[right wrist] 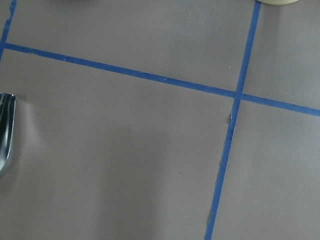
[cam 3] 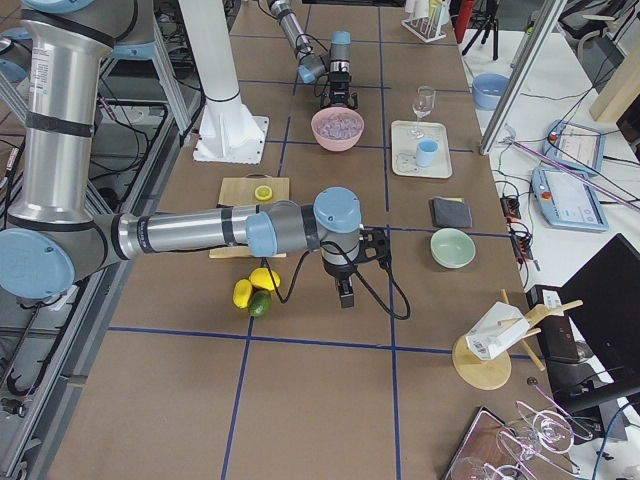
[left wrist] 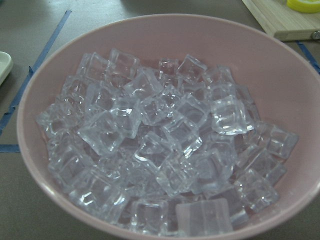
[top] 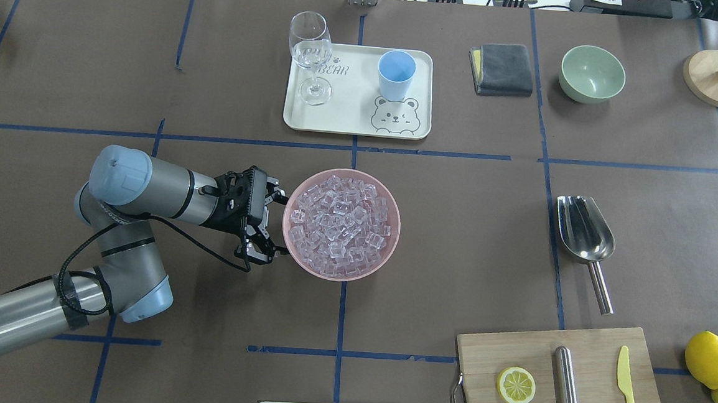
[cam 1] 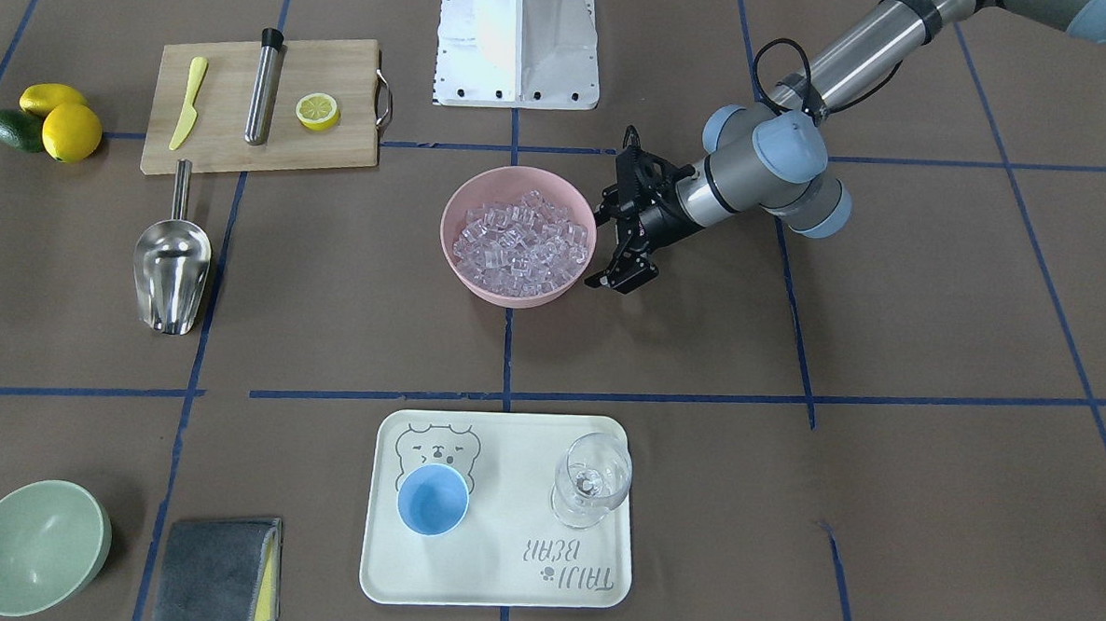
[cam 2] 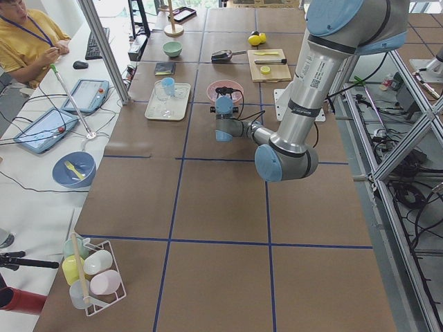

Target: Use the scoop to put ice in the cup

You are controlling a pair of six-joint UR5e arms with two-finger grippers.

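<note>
The scoop [top: 585, 231] — shiny steel, rounded trough, thin straight handle — lies flat on the table [top: 457, 232], handle toward the robot, mouth away. Glossy clear ice [top: 340, 222] fills a pink bowl [top: 392, 250]. The left gripper [top: 273, 226] is spread wide beside the bowl. Whether the right gripper [cam 3: 345, 293] is open or closed I cannot tell. The blue cup [top: 396, 73] stands upright on a tray [top: 352, 111].

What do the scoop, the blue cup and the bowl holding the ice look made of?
The shiny trough-shaped metal scoop: polished steel, by its mirror reflections. The small light-blue handleless cup: likely matte plastic, evenly opaque. The round pink bowl: probably matte plastic too, dull and uniform.
</note>
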